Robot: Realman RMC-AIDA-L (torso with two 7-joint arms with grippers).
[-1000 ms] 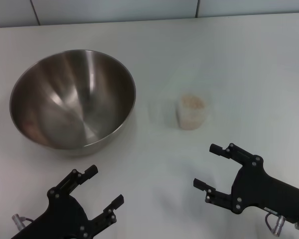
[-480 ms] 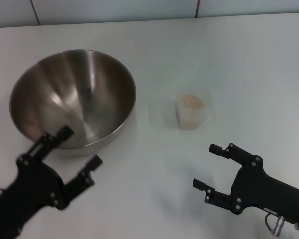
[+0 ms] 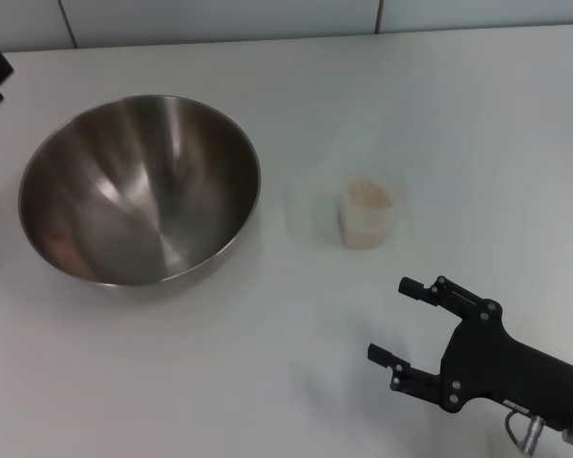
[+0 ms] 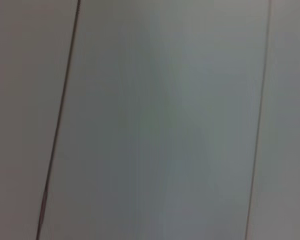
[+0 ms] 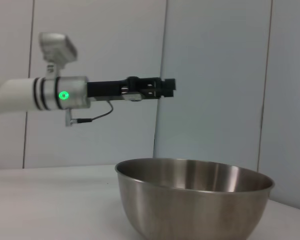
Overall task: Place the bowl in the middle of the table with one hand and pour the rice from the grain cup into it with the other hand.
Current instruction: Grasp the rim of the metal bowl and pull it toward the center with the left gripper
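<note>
The bowl [image 3: 139, 189] sits left on the table [image 3: 458, 114], the cup [image 3: 369, 214] of rice [image 3: 370, 196] beside it, ahead of the right gripper [image 3: 399, 320], whose fingers are spread. The left gripper [image 5: 167, 86], raised since before, is held above the bowl; it is open.

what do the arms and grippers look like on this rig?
Right gripper: matte black, two angular fingers with small screws, silver connector at the wrist. Left gripper: black, on a white arm with black bands, a green light, a thin dark cable and a grey box.
</note>
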